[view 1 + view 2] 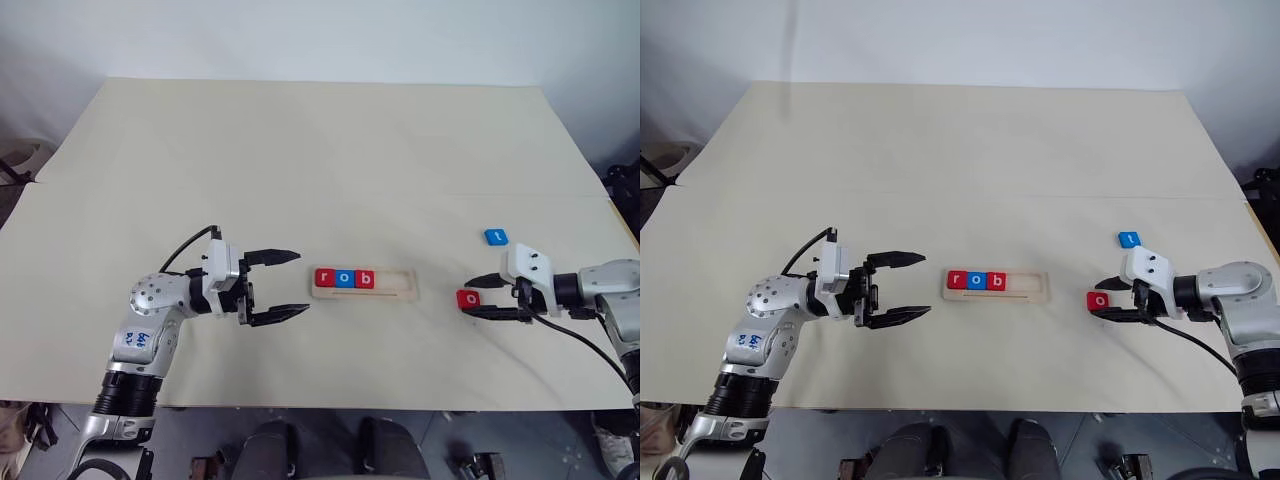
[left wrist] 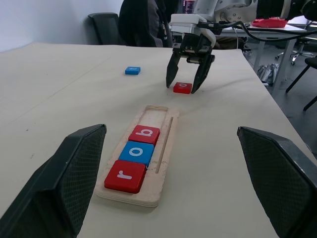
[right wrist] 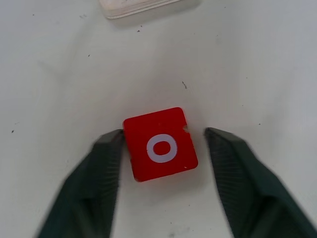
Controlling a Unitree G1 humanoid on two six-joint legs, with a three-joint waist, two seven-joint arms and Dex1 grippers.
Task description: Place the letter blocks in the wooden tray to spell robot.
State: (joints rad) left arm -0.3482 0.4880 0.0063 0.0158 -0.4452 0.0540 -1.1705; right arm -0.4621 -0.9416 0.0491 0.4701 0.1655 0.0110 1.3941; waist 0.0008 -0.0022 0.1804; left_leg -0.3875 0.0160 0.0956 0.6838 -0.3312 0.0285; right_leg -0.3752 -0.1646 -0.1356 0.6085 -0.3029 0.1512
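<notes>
Three of five letter blocks already sit in the wooden tray (image 1: 398,291), a red "r" (image 1: 324,278), a blue "o" (image 1: 344,279) and a red "b" (image 1: 365,279) filling its left end and spelling the first part of "robot", while the rest of the groove, on the side toward the right end effector (image 1: 484,297), lies bare. That end effector straddles the red "o" block (image 3: 160,144), which lies flat on the bench (image 1: 320,150) between its two black fingers; one finger (image 3: 106,163) appears to touch the block's edge, the other stands just clear of it, so the fingers are partly apart and not yet clamped, though the contact is hard to judge from the blurred wrist view. The blue "t" block (image 1: 496,237) rests on the bench just beyond this end effector, on its far side from the robot, apart from the tray. The left end effector (image 1: 290,284) hangs level with its fingers spread wide and empty, pointing at the tray's filled end from near by. By this reckoning the job is somewhat past halfway: the second "o" must be gripped and set beside the "b", then the "t" after it.
</notes>
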